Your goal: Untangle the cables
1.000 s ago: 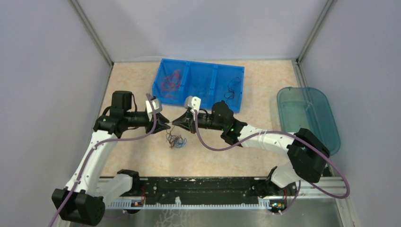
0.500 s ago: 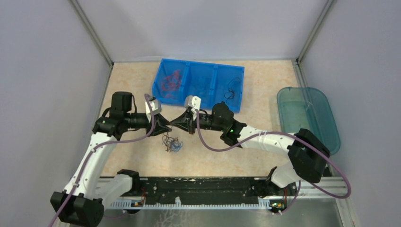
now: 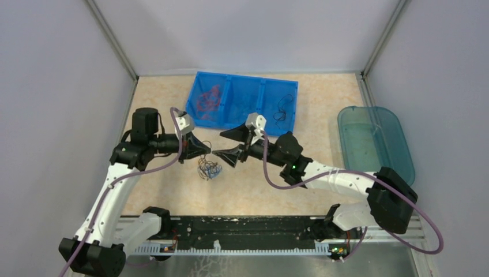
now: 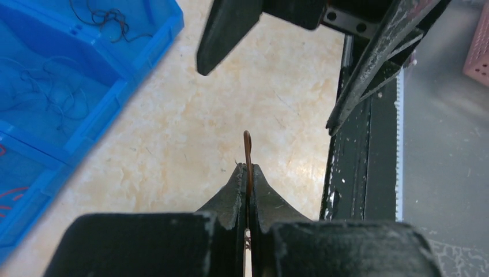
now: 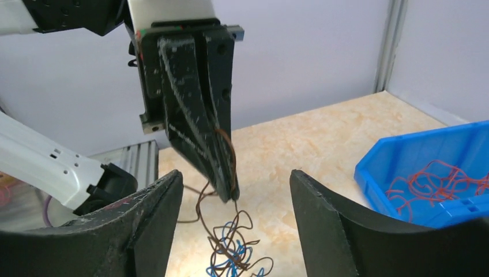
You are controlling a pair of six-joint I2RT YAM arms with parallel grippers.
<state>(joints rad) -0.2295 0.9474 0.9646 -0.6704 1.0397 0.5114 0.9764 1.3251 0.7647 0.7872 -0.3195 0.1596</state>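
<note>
Left gripper (image 4: pixel 247 171): clenched on a single brown wire (image 4: pixel 247 144), a short loop of which is seen poking out past the tips.
Right gripper (image 3: pixel 218 143): spread wide, with nothing held; it is pointed tip to tip at the left gripper, and its fingers (image 5: pixel 151 231) are set either side of that gripper's tips without touching them.
Cables (image 5: pixel 233 254): a small knot of brown and blue strands is seen just below the left gripper's tips and is joined to them by the pinched brown wire. Whether the knot rests on the table (image 3: pixel 161 104) cannot be told.
Blue bin (image 3: pixel 248 76): placed beyond both grippers, on the far side of the table, and divided into three compartments.
Red wires (image 3: pixel 207 98): gathered in the compartment beyond the left gripper.
Blue wires (image 4: pixel 46 98): laid thinly in the middle compartment.
Black wires (image 3: pixel 282 109): coiled in the compartment farthest from the left gripper.
Teal tub (image 3: pixel 375 138): set well out to the right gripper's outer side, apart from the bin.
Obstruction: in the right wrist view, the ground between the two fingers is partly blocked by the left gripper; in the left wrist view, the upper part is crossed by the right gripper's dark fingers.
</note>
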